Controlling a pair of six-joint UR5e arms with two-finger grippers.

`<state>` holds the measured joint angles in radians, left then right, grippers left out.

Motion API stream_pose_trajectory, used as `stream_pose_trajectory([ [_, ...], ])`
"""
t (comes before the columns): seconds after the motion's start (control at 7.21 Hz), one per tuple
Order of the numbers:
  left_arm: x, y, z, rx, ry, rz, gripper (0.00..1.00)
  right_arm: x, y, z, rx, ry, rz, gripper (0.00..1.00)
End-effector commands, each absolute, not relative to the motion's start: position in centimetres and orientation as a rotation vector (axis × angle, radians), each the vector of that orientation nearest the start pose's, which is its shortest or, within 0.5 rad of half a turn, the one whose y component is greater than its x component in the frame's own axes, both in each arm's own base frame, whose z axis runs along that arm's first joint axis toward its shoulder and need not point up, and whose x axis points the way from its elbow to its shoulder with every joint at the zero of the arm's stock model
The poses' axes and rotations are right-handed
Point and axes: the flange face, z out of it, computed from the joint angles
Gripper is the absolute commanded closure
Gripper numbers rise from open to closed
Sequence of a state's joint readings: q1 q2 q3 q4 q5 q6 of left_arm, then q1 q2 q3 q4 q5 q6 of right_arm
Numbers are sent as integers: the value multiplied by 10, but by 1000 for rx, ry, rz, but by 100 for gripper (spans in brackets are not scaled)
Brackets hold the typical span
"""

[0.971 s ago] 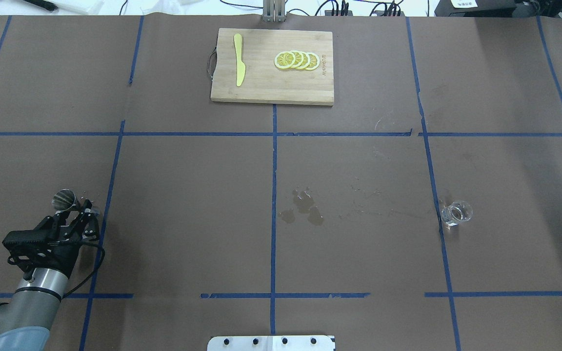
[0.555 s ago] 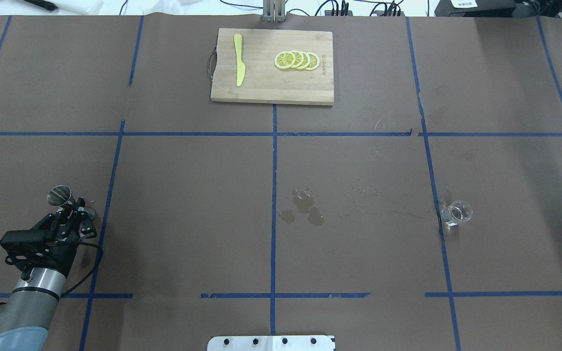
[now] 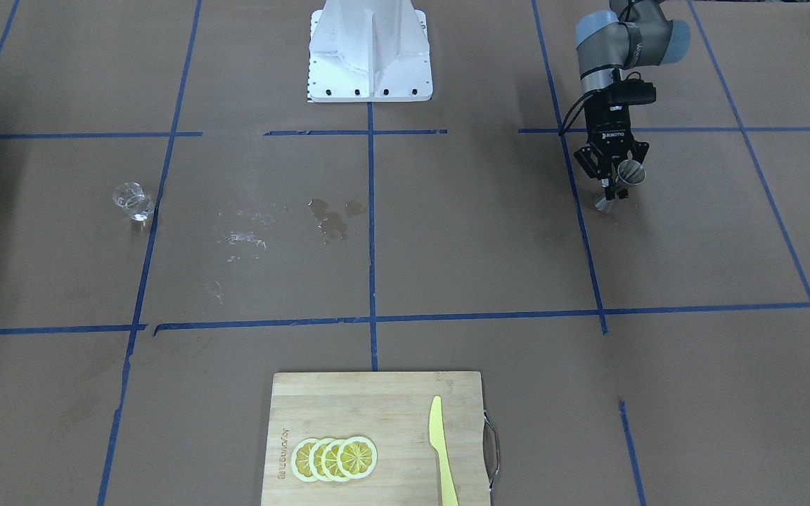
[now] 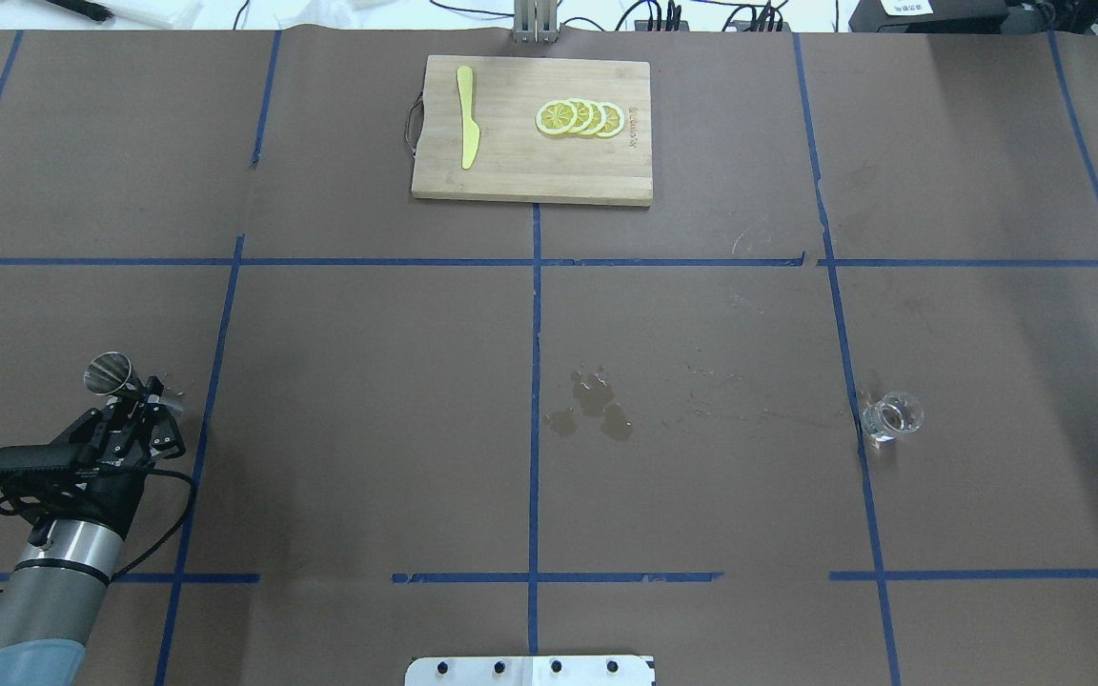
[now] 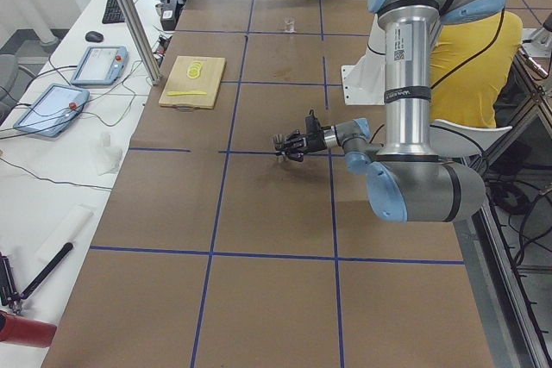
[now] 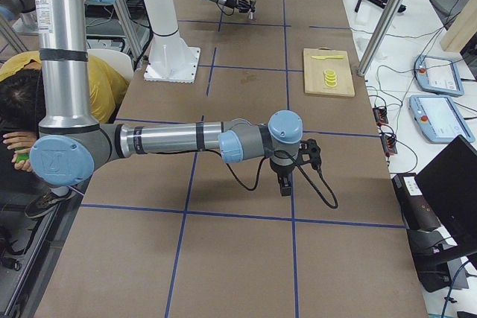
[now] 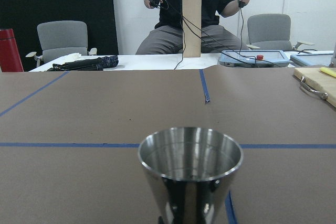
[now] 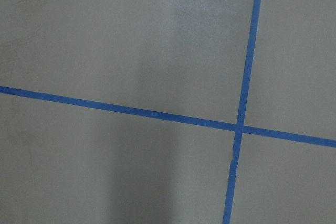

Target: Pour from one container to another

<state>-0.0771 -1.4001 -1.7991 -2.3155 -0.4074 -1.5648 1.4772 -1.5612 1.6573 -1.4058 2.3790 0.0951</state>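
The steel jigger [image 4: 111, 373] is held at its waist by my left gripper [image 4: 143, 401], which is shut on it at the table's near left. In the front-facing view the jigger [image 3: 631, 171] leans in the left gripper [image 3: 616, 187]. In the left wrist view its open top cone [image 7: 190, 153] stands close and upright. The clear glass cup [image 4: 890, 416] stands alone on the right half, beside a blue tape line, and also shows as the cup [image 3: 132, 200]. My right gripper [image 6: 286, 184] points down at the table in the exterior right view only; I cannot tell whether it is open or shut.
A wooden cutting board [image 4: 530, 176] at the far middle carries a yellow knife [image 4: 466, 116] and lemon slices [image 4: 579, 118]. Wet patches [image 4: 592, 408] mark the brown paper near the centre. A seated person [image 7: 194, 3] holds controllers beyond the table's far edge.
My left gripper has closed on the jigger and raised it a little. The glass cup has stayed in place.
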Motion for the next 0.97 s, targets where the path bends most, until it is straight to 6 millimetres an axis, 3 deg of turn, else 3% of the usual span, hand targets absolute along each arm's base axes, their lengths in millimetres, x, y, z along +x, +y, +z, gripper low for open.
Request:
stream_pose_trajectory([
  [0.0, 379, -254, 500, 1180, 807, -492, 100, 13, -514, 581, 224, -831, -127, 0],
  [0.28, 385, -252, 525, 1256, 858, -425, 100, 5, -514, 578, 248, -836, -154, 0],
  [0.56, 397, -252, 512, 1291, 832, -373, 100, -8, -512, 562, 267, -843, -191, 0],
  [0.83, 437, -255, 452, 1357, 827, -350, 100, -18, -508, 542, 295, -848, -225, 0],
])
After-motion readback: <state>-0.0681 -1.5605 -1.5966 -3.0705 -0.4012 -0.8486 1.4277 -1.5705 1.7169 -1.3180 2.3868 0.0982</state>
